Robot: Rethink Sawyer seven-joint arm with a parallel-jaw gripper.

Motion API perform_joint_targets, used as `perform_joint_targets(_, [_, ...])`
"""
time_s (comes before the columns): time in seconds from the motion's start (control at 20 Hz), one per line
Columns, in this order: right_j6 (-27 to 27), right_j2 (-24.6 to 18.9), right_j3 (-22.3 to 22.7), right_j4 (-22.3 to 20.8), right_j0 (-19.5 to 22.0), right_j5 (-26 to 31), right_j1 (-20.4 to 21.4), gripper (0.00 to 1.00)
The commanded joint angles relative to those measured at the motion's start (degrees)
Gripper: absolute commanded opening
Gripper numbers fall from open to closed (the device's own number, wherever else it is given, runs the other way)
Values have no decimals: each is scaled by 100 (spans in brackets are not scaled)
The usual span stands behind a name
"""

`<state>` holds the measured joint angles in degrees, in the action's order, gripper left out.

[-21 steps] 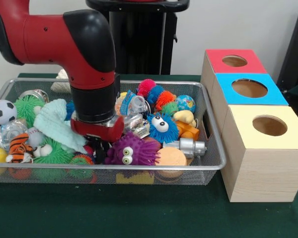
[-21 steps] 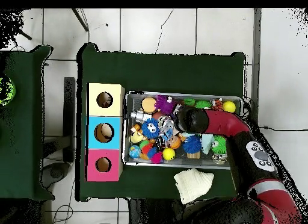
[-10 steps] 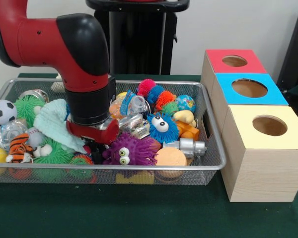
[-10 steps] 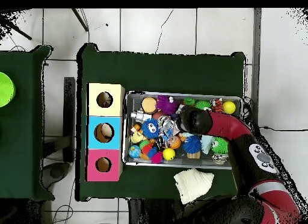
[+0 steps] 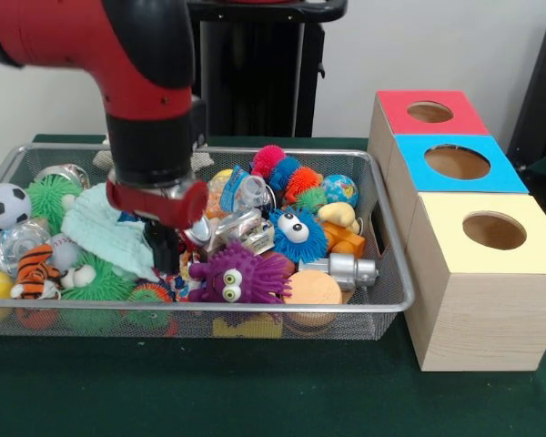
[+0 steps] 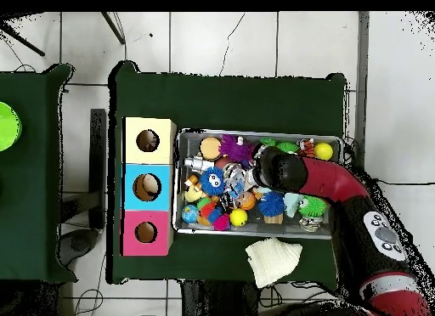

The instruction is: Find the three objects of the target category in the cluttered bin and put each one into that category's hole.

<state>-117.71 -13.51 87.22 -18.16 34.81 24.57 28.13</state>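
Tool sits low in the wire bin, dark tips down among the toys. Cannot tell whether it is parted, closed, or carrying anything; tips are half buried.

Target category not evident from here, so the three wanted toys cannot be singled out; presumably they lie somewhere in the heap around the tool.

Risks, as I judge them:
- Pale green cloth touches the tool's side; could snag and lift with it.
- Purple fuzzy toy lies just beside the tips; a lift may drag or tip it toward the bin's rim.
- Packed heap: a grab could take two things at once, or knock a ball loose.

Counts:
- Boxes with holes, well apart from the tool: three, being red box, blue box and yellow box.
- Bins: one.
- Fuzzy toys with eyes: four, purple, blue and two green.
- Soccer ball: one.
- White cloth on the worktop, outside the bin: one.
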Motion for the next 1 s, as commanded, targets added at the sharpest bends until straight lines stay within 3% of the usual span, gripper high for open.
perform_joint_targets(0.05, [-651,179,585,367,55,539,652,0])
perform_joint_targets(0.55, [-421,184,444,361,146,73,282,0])
perform_joint_targets(0.75, [-397,219,125,187,128,-398,-253,0])
perform_joint_targets(1.0, [-350,34,181,417,151,-37,-385,0])
